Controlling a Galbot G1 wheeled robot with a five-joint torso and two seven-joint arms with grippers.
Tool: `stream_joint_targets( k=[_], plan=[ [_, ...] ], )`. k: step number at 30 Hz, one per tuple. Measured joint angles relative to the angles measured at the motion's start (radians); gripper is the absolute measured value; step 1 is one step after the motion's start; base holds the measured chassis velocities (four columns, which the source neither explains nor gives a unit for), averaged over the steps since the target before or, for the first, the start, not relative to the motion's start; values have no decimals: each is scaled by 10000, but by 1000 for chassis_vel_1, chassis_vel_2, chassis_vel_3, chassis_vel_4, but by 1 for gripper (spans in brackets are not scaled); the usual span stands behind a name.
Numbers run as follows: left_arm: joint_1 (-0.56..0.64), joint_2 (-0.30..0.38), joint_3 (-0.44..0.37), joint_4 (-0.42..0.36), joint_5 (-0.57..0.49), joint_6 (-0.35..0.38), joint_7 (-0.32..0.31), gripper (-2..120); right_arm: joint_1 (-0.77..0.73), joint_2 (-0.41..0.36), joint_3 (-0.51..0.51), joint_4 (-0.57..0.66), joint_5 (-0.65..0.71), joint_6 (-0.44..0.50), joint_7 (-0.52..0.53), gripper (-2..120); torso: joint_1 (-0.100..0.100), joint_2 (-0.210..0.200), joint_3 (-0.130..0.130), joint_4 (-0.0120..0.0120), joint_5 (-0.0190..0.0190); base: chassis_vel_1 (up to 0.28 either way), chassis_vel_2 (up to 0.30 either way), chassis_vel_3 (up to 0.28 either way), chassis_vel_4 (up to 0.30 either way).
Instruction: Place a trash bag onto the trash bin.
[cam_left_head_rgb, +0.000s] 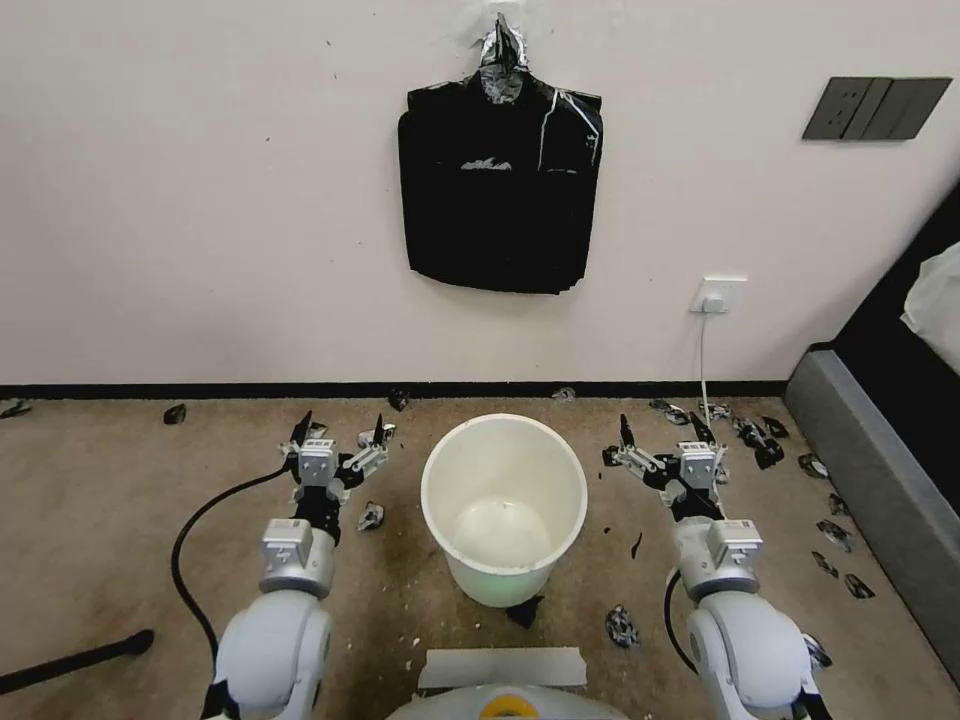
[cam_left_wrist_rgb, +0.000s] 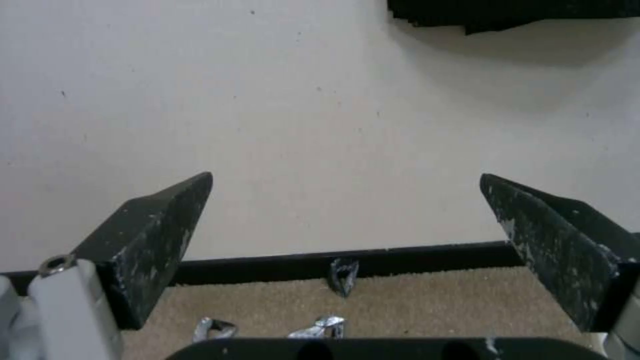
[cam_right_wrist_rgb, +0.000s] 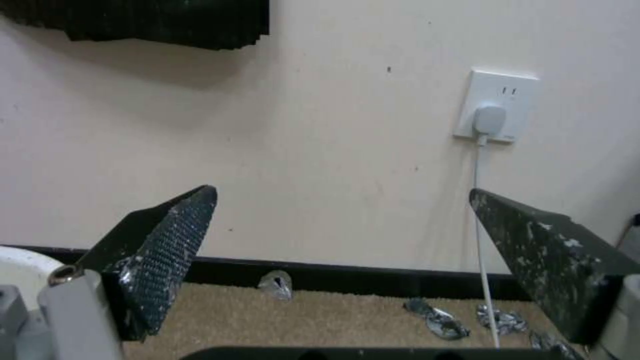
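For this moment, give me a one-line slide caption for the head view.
Both open grippers, left and right, flank the unlined round white plastic trash bin; flat black bag stack hangs on the wall.

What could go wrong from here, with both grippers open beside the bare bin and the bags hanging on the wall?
1. The stack of bags hangs flat on the wall; a gripper might pinch several layers or tear one.
2. Black scraps litter the carpet, hinting at earlier tears.
3. The left gripper and right gripper flank the trash bin closely, so a swing could tip it.
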Motion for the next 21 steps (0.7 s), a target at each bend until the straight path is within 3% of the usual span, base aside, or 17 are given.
stream_joint_targets(
  k=[21],
  plan=[
    [0, 0, 0, 0, 0, 0, 0, 100, 0, 0, 0, 0, 0, 0, 0, 100, 0, 0, 0, 0, 0, 0, 0, 0, 0]
  ],
)
